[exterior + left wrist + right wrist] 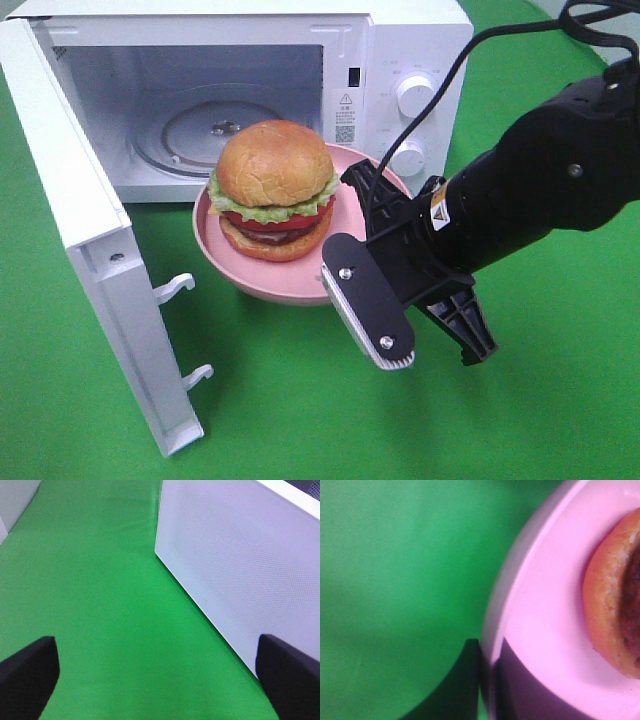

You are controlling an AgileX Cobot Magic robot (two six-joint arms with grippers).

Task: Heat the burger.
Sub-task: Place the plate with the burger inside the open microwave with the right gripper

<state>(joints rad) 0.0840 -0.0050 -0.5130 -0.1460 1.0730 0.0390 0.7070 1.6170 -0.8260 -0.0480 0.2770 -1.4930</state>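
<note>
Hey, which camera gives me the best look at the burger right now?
The exterior high view: it shows the whole burger, bun to bun, sitting on the pink plate before the open microwave. The right wrist view catches only a blurred edge of bun and patty. The left wrist view shows none of it.

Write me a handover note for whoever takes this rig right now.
Left pincer: open, empty, beside the open door of the white microwave.
Right pincer: shut on the round pink plate, at its rim.
The golden-bun burger with lettuce sits on that plate, in front of the cavity.
Done: door open, plate gripped.
To do: plate onto the glass turntable, release, shut door, start heating.
</note>
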